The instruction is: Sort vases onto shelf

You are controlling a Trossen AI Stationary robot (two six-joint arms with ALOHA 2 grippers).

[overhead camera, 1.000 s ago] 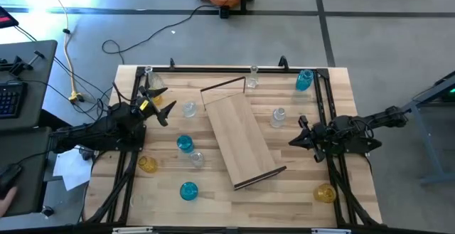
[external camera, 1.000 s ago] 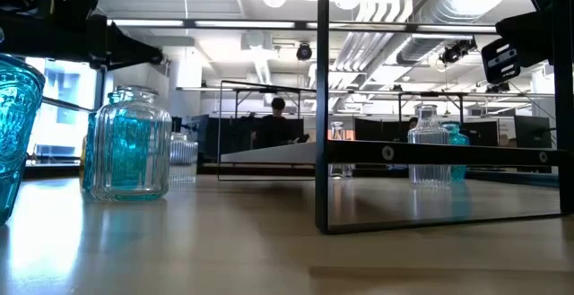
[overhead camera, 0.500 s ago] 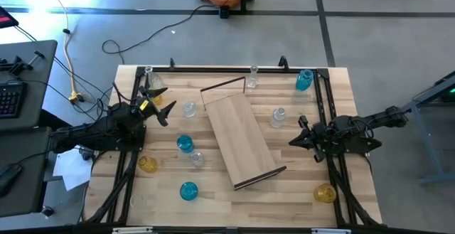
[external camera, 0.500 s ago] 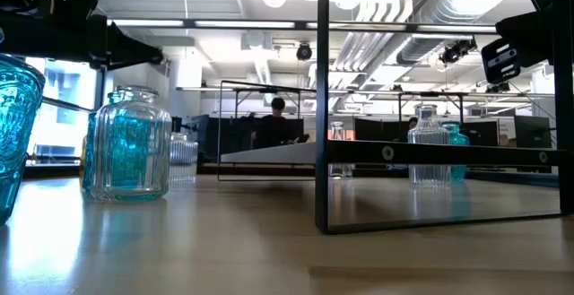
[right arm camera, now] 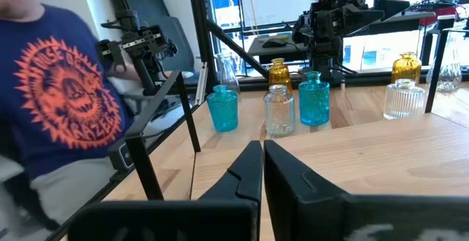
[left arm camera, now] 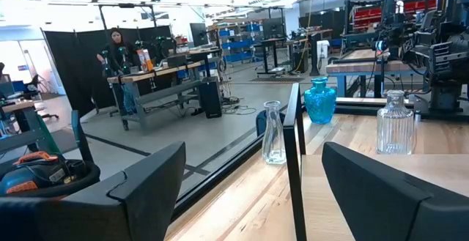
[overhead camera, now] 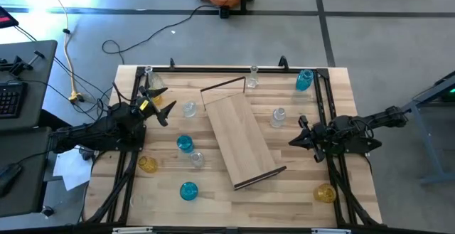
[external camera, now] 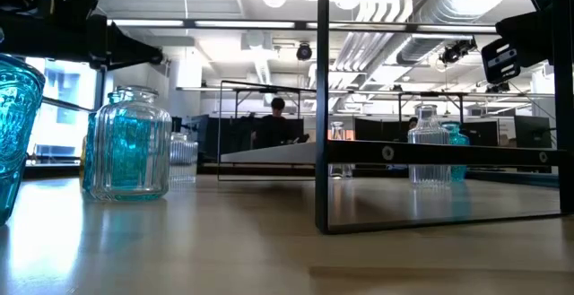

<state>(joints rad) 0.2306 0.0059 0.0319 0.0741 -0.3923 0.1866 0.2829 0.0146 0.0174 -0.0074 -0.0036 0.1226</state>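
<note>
Shelf [overhead camera: 243,139] lies diagonally at table centre, bare (no vase on it). Vases [overhead camera: 185,144] stand scattered on the tabletop around it. Left gripper [overhead camera: 161,104] hovers spread wide, holding nothing; right gripper [overhead camera: 293,141] hovers clenched, empty, beside the shelf.

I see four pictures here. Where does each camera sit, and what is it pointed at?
High view: overhead, straight down on the shelf, left gripper and right gripper.
Low view: table height, across at a blue vase; both grippers at the top.
Left wrist view: past its open fingers towards a clear vase.
Right wrist view: past its shut fingers.
Overhead and right wrist views share the vases.
</note>
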